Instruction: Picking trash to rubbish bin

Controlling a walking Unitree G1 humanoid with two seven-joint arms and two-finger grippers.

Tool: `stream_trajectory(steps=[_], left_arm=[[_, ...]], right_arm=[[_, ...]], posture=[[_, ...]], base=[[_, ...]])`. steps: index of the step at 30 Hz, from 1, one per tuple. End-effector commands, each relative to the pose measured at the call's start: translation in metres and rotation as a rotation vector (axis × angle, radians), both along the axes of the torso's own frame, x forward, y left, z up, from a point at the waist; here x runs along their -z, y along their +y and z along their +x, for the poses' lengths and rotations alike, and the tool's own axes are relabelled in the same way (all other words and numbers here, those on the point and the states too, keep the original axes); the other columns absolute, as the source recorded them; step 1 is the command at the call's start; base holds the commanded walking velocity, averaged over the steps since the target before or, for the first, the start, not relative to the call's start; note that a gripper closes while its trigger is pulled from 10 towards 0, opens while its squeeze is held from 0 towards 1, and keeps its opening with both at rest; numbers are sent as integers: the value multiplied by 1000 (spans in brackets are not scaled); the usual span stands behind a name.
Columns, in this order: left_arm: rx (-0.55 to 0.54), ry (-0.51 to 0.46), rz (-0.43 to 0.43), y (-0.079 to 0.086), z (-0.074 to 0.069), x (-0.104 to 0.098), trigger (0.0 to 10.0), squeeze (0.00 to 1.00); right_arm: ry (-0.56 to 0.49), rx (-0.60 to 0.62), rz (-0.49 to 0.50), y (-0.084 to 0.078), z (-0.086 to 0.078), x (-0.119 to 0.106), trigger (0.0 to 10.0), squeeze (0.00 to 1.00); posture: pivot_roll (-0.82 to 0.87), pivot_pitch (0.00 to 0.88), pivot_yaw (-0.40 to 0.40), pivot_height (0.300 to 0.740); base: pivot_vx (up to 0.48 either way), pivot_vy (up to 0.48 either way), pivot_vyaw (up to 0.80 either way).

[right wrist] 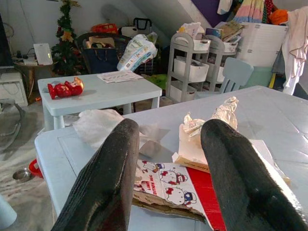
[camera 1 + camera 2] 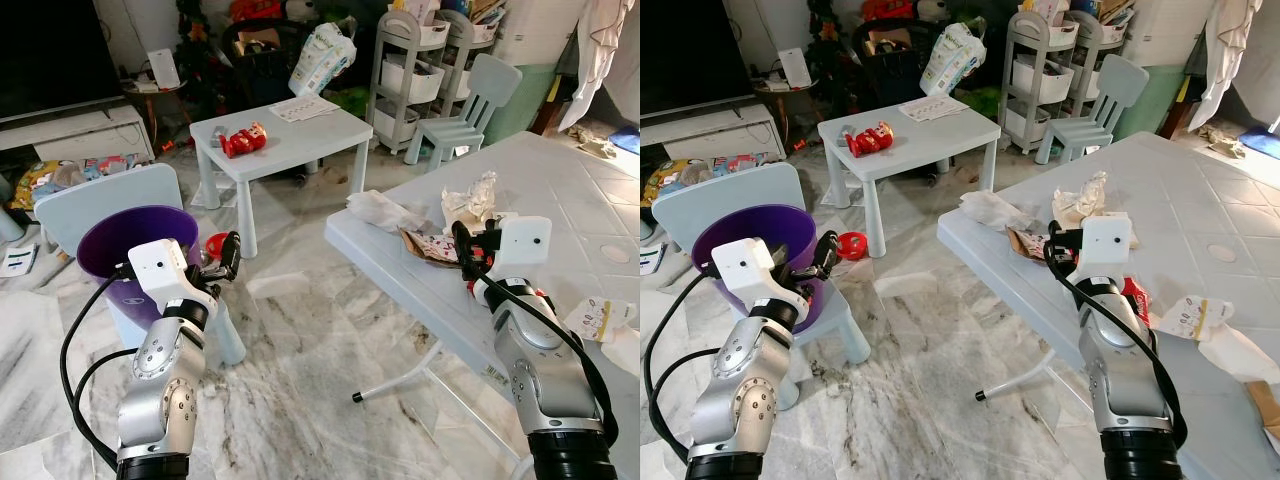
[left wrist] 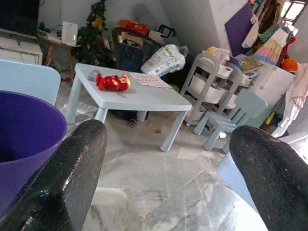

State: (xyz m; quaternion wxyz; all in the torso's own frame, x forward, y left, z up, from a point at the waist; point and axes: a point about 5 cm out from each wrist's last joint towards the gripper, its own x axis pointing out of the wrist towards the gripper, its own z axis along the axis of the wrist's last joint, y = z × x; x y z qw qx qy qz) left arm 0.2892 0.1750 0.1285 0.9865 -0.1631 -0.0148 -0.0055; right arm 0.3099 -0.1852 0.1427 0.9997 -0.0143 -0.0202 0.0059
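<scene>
Two grippers are working, one over and one to the left of the large white folding table (image 2: 560,190), which serves here as the landmark. Well off its left edge, the purple rubbish bin (image 2: 120,240) is sitting on a pale blue child's chair (image 2: 100,200), and the left gripper (image 2: 228,257) is hovering just beside the bin's rim with its black fingers (image 3: 72,173) spread apart and holding nothing. Beyond the big table's far-left corner, a small white play table (image 2: 290,135) is carrying a red toy (image 2: 243,140) and a sheet of paper (image 2: 303,108). At the big table's far-left corner, a crumpled white plastic bag (image 2: 378,209) is lying, with a flattened cartoon-printed carton (image 1: 168,185) and crumpled paper wrappers (image 2: 470,200) just beside it. The right gripper (image 2: 467,248) is reaching over this corner, its fingers (image 1: 108,168) standing open on either side of the carton without closing on it. Toward the big table's right edge, another wrapper (image 2: 600,318) is lying apart.
</scene>
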Motion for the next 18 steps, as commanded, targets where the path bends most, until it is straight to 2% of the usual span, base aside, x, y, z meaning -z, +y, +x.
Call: stream_trajectory(steps=[1, 12, 18], left_arm=[[4, -3, 2, 0, 3, -3, 10000, 0], [1, 15, -13, -1, 2, 1, 10000, 0], [-3, 22, -18, -1, 2, 3, 10000, 0]], right_arm=[[-20, 0, -10, -1, 2, -6, 10000, 0], [-21, 0, -21, -2, 2, -7, 10000, 0], [-22, -6, -28, -2, 2, -7, 10000, 0]], posture=[[-21, 0, -53, 740], [-28, 0, -55, 740], [-27, 0, -62, 740]], base=[[0, 0, 0], [0, 0, 0], [256, -258, 0]])
